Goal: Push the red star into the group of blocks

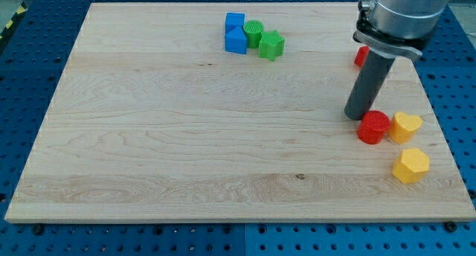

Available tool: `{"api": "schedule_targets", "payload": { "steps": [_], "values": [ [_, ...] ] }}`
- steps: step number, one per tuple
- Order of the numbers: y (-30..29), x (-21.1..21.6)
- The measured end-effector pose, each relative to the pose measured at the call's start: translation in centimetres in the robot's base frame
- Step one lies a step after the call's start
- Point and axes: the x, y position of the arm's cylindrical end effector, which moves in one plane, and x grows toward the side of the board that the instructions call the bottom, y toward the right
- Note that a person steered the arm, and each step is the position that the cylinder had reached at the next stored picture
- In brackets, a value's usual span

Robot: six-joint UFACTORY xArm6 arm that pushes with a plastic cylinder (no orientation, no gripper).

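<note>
A red block (360, 57) lies near the board's right edge at the view's upper right. My arm hides most of it, so its shape is unclear. The group of blocks sits at the view's top centre: a blue cube (235, 21), a second blue block (236, 41), a green cylinder (253, 33) and a green star (271, 45), all close together. My tip (358, 117) rests on the board well below the red block. It is just left of a red cylinder (373, 127) and touching it or nearly so.
A yellow heart-shaped block (406, 126) lies against the red cylinder's right side. A yellow hexagon (410, 165) lies below it near the wooden board's (186, 137) right edge. Blue perforated table surrounds the board.
</note>
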Motion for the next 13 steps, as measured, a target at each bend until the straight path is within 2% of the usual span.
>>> {"api": "schedule_targets", "payload": {
  "steps": [1,3,5,6,7,8,10,12,13],
  "values": [
    [0.6,0.7],
    [0.0,-7.5],
    [0.2,-18.3],
    [4.4,-19.2],
    [5.6,-18.3],
    [5.6,-15.4],
    [5.6,-13.3],
    [5.6,-8.3],
    [5.6,-9.6]
  ]
}}
